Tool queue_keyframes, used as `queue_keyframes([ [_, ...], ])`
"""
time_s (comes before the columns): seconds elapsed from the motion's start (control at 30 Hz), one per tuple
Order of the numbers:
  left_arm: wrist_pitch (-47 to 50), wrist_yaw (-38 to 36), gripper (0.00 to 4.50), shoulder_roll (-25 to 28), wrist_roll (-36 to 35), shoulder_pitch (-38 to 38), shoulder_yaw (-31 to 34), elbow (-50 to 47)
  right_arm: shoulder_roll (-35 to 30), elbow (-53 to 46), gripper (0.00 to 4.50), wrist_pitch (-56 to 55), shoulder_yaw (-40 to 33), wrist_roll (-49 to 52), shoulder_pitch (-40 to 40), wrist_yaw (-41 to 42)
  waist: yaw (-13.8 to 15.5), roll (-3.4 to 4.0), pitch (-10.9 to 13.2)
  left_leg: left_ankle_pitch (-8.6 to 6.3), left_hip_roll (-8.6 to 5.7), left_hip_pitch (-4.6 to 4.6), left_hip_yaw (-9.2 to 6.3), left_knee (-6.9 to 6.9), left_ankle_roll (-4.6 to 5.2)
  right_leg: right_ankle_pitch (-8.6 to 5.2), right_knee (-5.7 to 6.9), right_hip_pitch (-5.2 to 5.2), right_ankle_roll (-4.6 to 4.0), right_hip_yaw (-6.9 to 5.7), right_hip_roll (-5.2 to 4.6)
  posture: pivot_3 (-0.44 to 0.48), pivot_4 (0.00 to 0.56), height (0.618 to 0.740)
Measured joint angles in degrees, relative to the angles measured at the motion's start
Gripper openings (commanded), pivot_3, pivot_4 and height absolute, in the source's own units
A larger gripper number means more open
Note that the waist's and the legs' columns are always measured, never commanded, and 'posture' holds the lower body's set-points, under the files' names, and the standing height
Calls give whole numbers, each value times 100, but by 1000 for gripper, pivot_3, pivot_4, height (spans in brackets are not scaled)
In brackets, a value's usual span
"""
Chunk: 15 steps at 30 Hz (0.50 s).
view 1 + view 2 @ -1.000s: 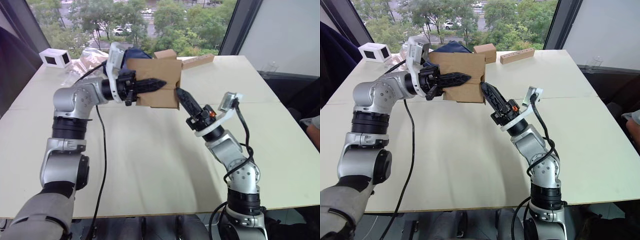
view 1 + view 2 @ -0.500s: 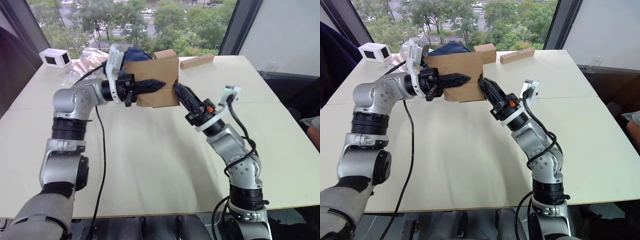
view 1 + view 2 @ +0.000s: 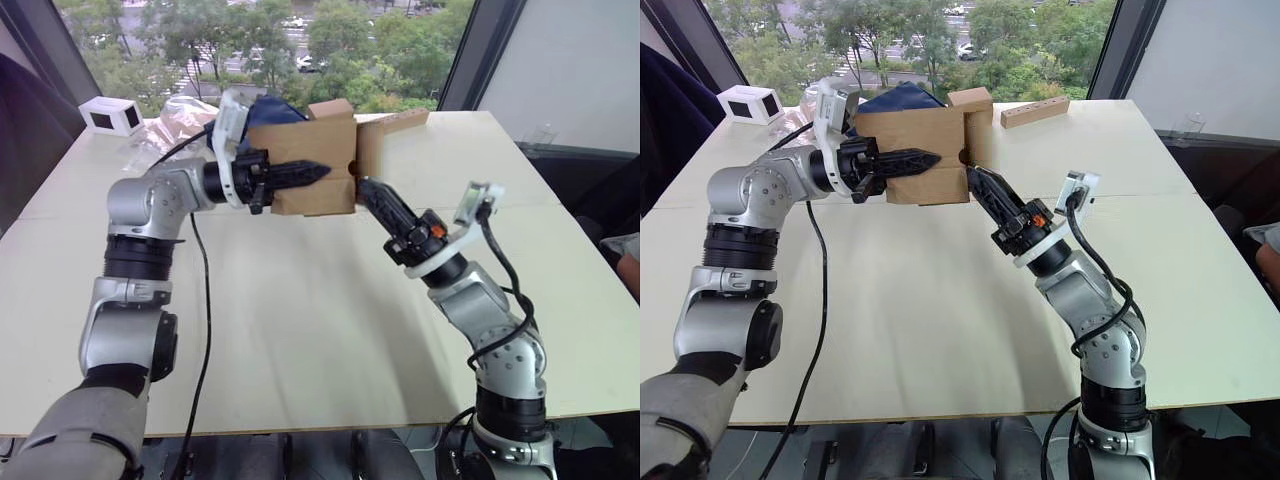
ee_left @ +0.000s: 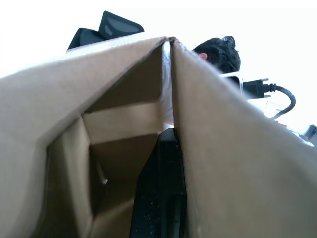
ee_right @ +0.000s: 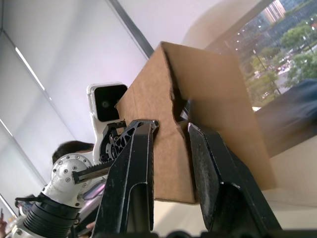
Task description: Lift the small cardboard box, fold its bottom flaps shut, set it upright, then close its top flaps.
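Note:
The small cardboard box (image 3: 300, 140) hangs above the far middle of the table, its open end toward the right. My left gripper (image 3: 318, 172) is shut on its front wall, with one black finger (image 4: 161, 188) showing inside the box. A side flap (image 3: 370, 148) stands out from the box's right end. My right gripper (image 3: 365, 186) is open just below that flap, at the box's lower right corner. In the right wrist view its fingers (image 5: 131, 168) stand apart in front of the cardboard (image 5: 198, 94) without pinching it.
Behind the held box on the table (image 3: 300, 330) are a tidy brown carton (image 3: 330, 107), a long tan block (image 3: 405, 120), a dark blue bundle (image 3: 272, 108) and clear plastic (image 3: 165, 125). A small white box (image 3: 110, 117) sits far left. A person's arm (image 3: 625, 250) shows at the right edge.
My right gripper has shifted slightly right at the box's right end. The flap there has swung outward. The left gripper still holds the box in place.

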Motion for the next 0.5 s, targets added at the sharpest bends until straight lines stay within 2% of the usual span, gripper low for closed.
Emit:
queue_keyframes([
  [0.03,0,-1,0,0,5,0,0,0,8,0,48,-10,-4,21,3,-26,0,0,0,0,0,0,0,0,0,0,0,0,0,0,0,0,150,740],
  [0.07,0,-2,0,0,19,0,-1,1,9,0,15,-21,-12,42,18,-47,-1,0,0,0,0,0,0,0,0,0,0,0,0,0,0,0,150,740],
  [0.33,0,-18,0,1,27,0,0,2,-5,-1,15,-55,-9,193,145,-90,2,0,0,0,0,0,0,0,0,0,0,0,0,0,0,0,150,740],
  [0.5,40,-41,0,68,25,-2,0,-11,-814,-536,15,330,-41,599,376,3,13,0,0,-2,-1,-1,0,0,3,0,-3,1,0,0,-2,0,150,740],
])
